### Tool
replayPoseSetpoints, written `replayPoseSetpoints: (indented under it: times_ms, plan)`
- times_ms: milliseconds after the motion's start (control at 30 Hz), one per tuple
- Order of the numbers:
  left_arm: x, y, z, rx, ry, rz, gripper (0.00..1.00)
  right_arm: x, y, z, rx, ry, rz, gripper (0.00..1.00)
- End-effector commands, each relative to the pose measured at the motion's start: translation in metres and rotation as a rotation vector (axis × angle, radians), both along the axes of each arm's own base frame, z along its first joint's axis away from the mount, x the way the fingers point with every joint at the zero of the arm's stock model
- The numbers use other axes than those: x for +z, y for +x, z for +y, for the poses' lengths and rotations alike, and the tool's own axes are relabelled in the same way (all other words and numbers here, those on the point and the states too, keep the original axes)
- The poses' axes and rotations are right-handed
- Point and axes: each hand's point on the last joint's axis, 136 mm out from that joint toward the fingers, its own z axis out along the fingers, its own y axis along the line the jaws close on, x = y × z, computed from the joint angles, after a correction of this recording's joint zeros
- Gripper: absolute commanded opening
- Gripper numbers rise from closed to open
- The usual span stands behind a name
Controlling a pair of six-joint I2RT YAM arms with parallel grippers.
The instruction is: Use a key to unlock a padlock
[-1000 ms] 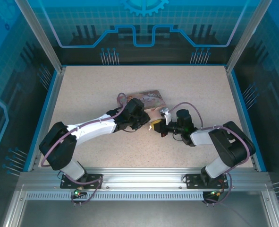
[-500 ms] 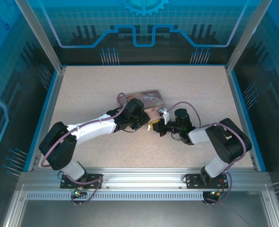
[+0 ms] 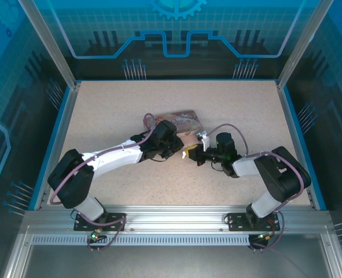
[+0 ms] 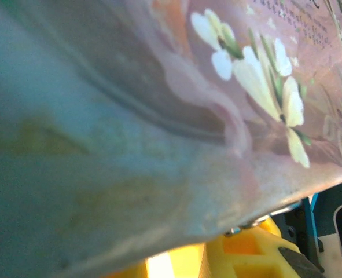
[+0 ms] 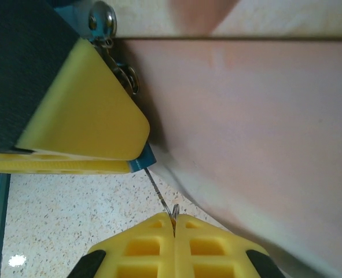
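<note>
Left pincer grasps the padlock beside the tin; right pincer is clenched on the key.

Speckled beige tabletop, blue-rimmed, within teal-patterned glass walls.

Of the padlock, a teal corner pokes out under the yellow finger of the left gripper; body, shackle and keyhole are covered. Of the key, a thin grey sliver shows between that corner and the right gripper; its head is buried between the pressed-together pads, its tip too fine to resolve. The tin sits too close in the left wrist view: left half smeared, edges cropped. From above, padlock and key are too small to pick out.
</note>
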Motion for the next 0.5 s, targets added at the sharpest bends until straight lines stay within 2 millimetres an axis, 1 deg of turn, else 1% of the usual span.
replayPoseSetpoints:
  times_ms: [0,300,400,467]
  plan:
    - [-0.007,-0.017,-0.005,-0.052,-0.011,0.047,0.03,0.049,0.009,0.008,0.027,0.095,-0.163,0.0]
    - [-0.003,-0.014,-0.008,-0.045,-0.036,0.036,0.03,0.032,0.007,0.021,0.056,0.09,-0.117,0.0]
    - [-0.002,-0.014,-0.011,-0.046,-0.046,0.035,0.03,0.03,0.008,0.024,0.059,0.097,-0.106,0.0]
    - [-0.001,-0.014,-0.013,-0.052,-0.047,0.037,0.02,0.032,0.009,0.027,0.063,0.104,-0.108,0.0]
